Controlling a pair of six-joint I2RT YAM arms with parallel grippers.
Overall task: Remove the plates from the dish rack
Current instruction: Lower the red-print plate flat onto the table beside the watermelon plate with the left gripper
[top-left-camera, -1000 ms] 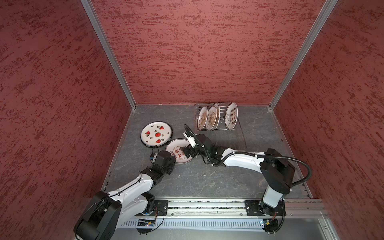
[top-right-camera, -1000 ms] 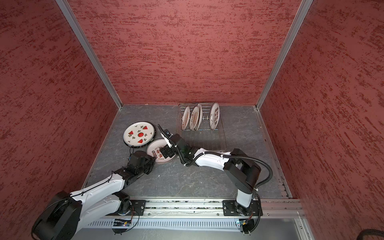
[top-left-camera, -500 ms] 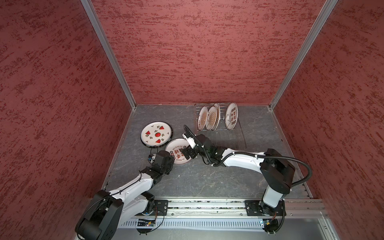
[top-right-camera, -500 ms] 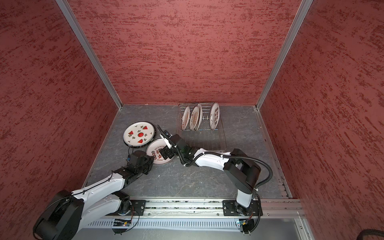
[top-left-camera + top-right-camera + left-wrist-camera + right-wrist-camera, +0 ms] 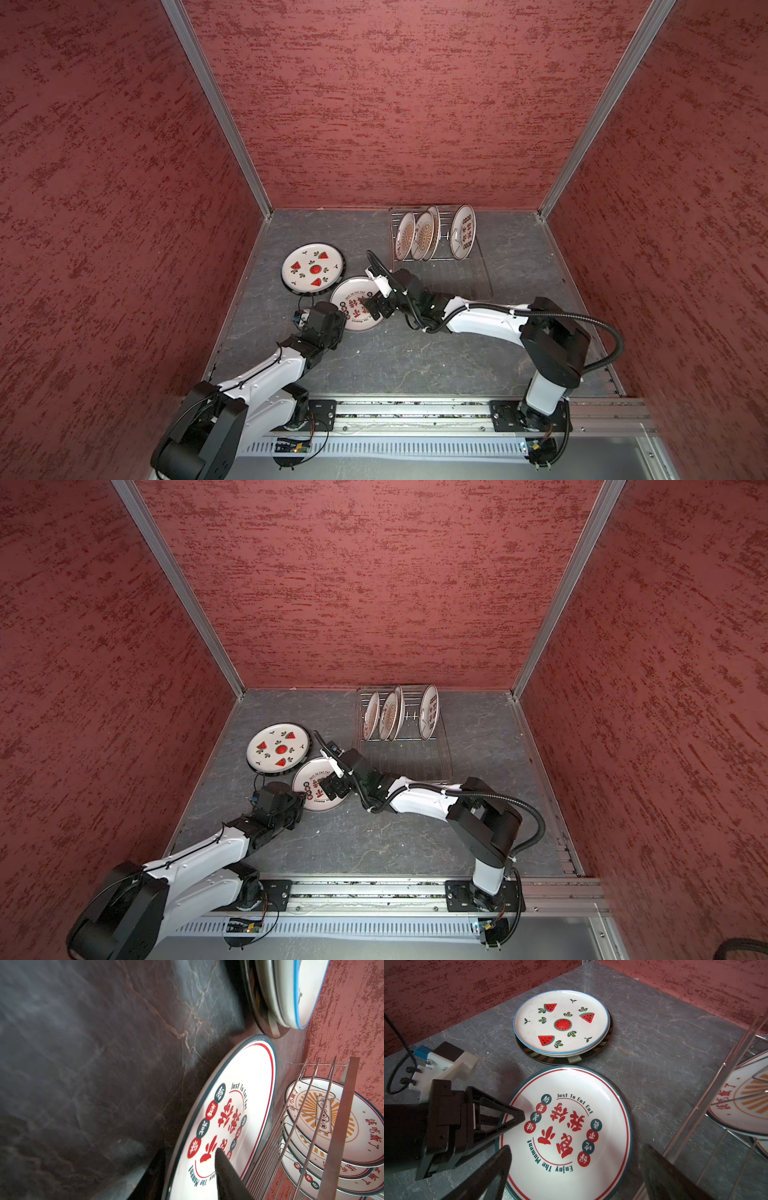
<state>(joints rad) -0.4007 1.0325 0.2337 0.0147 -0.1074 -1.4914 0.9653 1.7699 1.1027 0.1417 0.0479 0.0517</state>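
A red-character plate [image 5: 357,305] [image 5: 318,781] [image 5: 571,1126] lies flat on the grey table. My left gripper [image 5: 341,315] [image 5: 302,799] [image 5: 190,1153] is open and straddles its near-left rim, with one finger [image 5: 517,1116] over the rim and the other beneath it. My right gripper [image 5: 376,309] [image 5: 330,789] [image 5: 579,1176] hangs wide open just above the same plate, holding nothing. A watermelon plate [image 5: 312,267] [image 5: 560,1022] tops a small stack at the left. Several plates [image 5: 424,235] [image 5: 332,1122] stand upright in the dish rack [image 5: 457,278] [image 5: 415,758].
A dark striped plate [image 5: 591,1057] sits at the bottom of the watermelon stack, close to the red-character plate. Red walls close in the table on three sides. The arms' base rail [image 5: 415,415] runs along the front edge.
My left gripper's jaws have parted around the red-character plate's rim, and that arm has drawn back a little. The right gripper has stayed wide open over the plate.
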